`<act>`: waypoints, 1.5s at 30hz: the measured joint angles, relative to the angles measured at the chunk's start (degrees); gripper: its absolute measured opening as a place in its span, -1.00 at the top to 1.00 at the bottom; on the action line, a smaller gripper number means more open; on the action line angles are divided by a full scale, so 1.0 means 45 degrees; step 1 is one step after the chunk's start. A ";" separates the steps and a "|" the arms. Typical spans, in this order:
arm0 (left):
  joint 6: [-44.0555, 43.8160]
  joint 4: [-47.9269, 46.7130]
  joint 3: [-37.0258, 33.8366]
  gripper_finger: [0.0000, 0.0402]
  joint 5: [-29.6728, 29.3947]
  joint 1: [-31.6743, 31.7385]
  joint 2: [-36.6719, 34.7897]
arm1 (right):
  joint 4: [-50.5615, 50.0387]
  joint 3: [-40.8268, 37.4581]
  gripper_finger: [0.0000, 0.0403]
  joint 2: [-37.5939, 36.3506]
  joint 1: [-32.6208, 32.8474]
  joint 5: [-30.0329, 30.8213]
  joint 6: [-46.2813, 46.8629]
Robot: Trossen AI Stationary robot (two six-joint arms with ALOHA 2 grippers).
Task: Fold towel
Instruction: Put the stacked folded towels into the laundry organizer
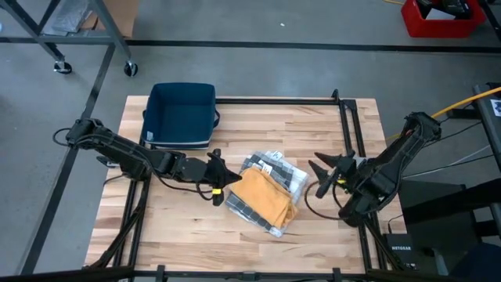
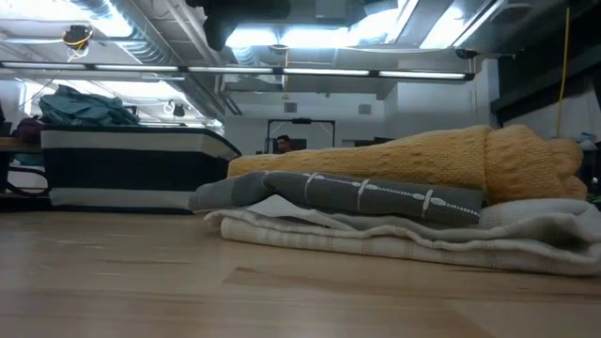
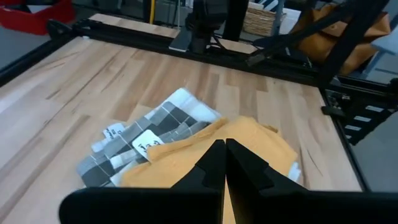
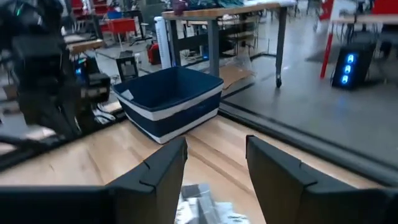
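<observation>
towel pile (image 1: 266,190), between left tool (image 1: 221,174), right tool (image 1: 322,177)

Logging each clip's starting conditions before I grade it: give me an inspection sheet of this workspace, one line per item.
Surface: wooden table, bare around the pile.
Job's things: yellow towel lies folded into a rough rectangle on top of a grey-and-white checked cloth near the table's middle.
Clutter: navy bin at the far left of the table, apart from the pile.
Grippers: left gripper shut, at the pile's left edge, holding nothing; right gripper open, to the pile's right, apart from it.
Cables: yellow cable off the table's right side.
Surroundings: red crate on the floor; a person far back in the low view.
</observation>
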 joint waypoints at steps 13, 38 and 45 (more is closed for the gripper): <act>0.0864 -0.0144 0.0000 0.98 0.0012 0.0372 -0.0005 | 0.2796 0.0000 0.12 0.0229 -0.1496 -0.4801 0.0049; 0.0995 0.0030 0.0005 0.98 -0.0010 0.0377 -0.0015 | 0.5472 0.2097 0.12 0.0032 -0.1781 -1.2931 -0.9731; -0.2038 0.0001 0.0010 0.98 -0.0017 0.0377 -0.0015 | 0.2632 0.4121 0.12 -0.0642 -0.2503 -1.2125 -1.1990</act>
